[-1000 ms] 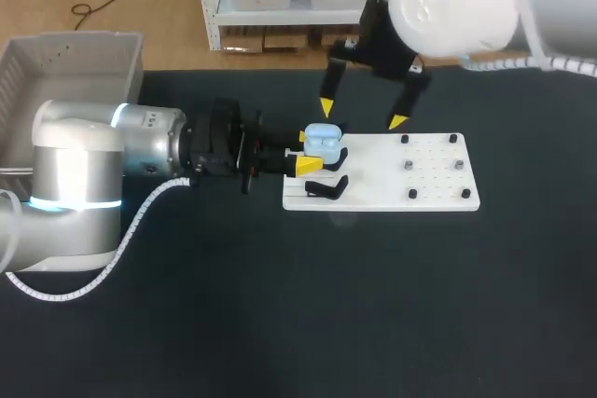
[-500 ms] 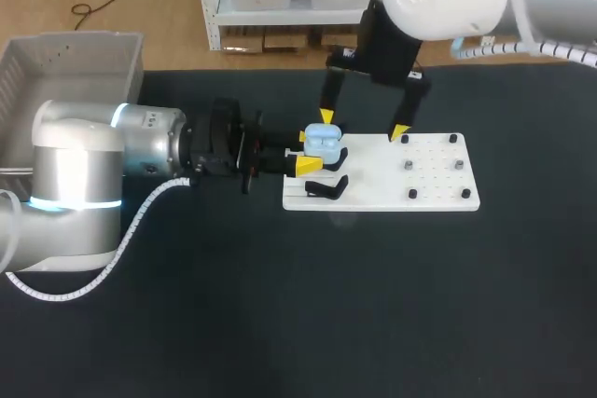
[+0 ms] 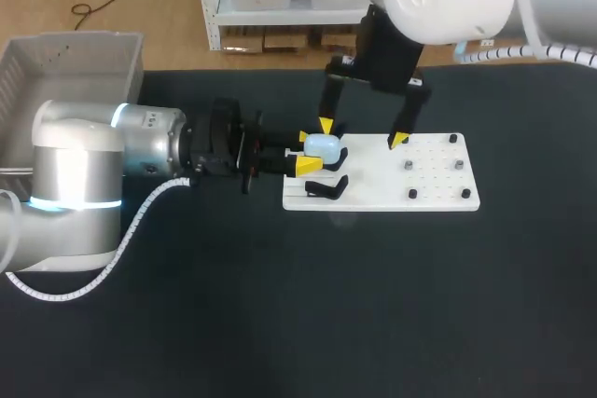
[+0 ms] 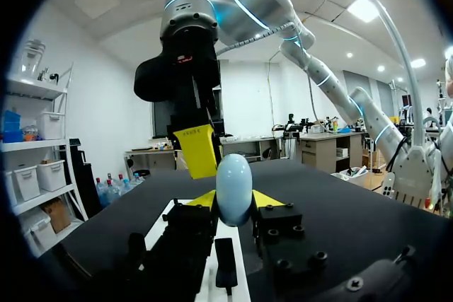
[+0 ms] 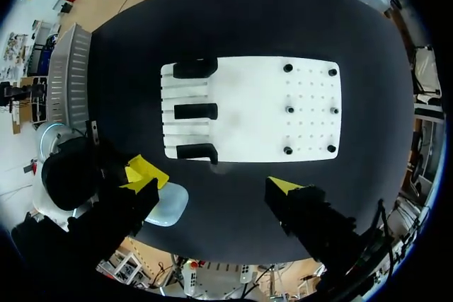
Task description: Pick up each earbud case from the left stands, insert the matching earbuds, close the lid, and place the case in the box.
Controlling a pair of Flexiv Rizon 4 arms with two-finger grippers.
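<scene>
Pale-blue earbud case in left jaws

Stands on board's left (box farther left)

We see the earbud case as smooth, pale blue plastic with a soft sheen. Our table is matt black, without shine. The board is smooth white plastic, its stands matt black. Our left arm wears a satin silver shell, and the box is ribbed grey plastic.
</scene>
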